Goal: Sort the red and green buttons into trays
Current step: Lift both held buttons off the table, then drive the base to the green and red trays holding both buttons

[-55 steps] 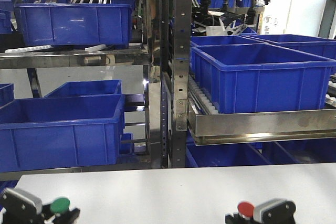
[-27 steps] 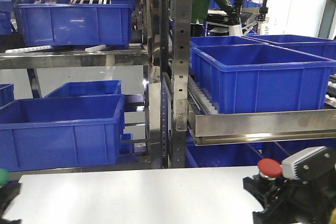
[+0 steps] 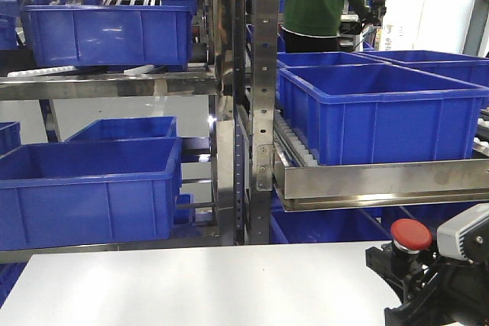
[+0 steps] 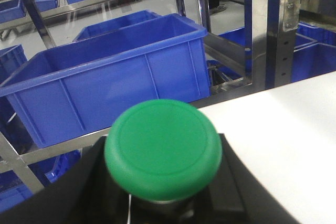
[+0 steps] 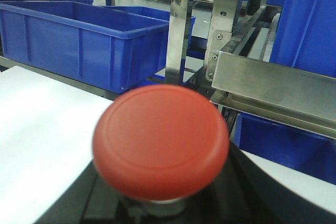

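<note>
In the left wrist view the green button [image 4: 163, 148] fills the frame, its round cap facing the camera. My left gripper [image 4: 164, 205] is shut on its dark body, with a dark finger [image 4: 79, 195] on each side. That gripper is outside the front view. The red button [image 3: 411, 234] is held above the white table [image 3: 206, 288] at the lower right by my right gripper [image 3: 416, 269], which is shut on it. Its red cap [image 5: 160, 141] also fills the right wrist view. The trays are out of view.
Steel racks with deep blue crates [image 3: 88, 188] [image 3: 382, 112] stand right behind the table's far edge. A steel upright [image 3: 263, 97] rises at the centre. A person in a green shirt [image 3: 317, 5] stands behind the racks.
My right gripper has carried the red button right and upward. The left gripper with the green button has moved left out of the front view. A person in green has stepped in behind the racks.
</note>
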### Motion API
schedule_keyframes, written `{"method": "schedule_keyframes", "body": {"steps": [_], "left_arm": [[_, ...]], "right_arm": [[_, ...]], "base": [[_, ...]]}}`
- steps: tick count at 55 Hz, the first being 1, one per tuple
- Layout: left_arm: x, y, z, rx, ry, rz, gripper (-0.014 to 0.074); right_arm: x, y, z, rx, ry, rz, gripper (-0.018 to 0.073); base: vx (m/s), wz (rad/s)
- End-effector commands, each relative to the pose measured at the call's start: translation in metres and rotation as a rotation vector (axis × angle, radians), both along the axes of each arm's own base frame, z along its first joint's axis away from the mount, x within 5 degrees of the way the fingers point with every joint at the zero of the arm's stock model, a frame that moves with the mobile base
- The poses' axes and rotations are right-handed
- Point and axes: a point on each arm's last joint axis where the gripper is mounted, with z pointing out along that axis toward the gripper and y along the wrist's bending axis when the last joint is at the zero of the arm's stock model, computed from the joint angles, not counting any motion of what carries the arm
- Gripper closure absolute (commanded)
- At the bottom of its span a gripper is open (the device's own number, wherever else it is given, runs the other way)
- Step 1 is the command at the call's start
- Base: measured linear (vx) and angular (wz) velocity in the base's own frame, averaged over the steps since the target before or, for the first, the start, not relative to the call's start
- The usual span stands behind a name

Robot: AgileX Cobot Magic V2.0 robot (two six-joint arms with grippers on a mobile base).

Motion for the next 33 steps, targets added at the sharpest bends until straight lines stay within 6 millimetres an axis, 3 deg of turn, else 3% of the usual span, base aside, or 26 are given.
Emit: {"method": "schedule_keyframes", "body": {"steps": [1, 21, 33], "left_arm": [[0.0011, -0.0037, 0.0182, -0.036, -0.109, -0.030, 0.0599], [0.0011, -0.0037, 0.0182, -0.036, -0.109, -0.030, 0.0599], [0.0011, -0.0037, 0.0182, -0.036, -0.109, -0.030, 0.0599]], "right_arm": [[-0.0010, 0.0013, 0.0170, 0.046, -0.069, 0.020, 0.0567], [-0.0010, 0.0013, 0.0170, 0.046, -0.069, 0.020, 0.0567], [-0.0010, 0.0013, 0.0170, 0.046, -0.069, 0.020, 0.0567]], "base": [[0.00, 0.00], [0.00, 0.02], [-0.01, 0.37]]}}
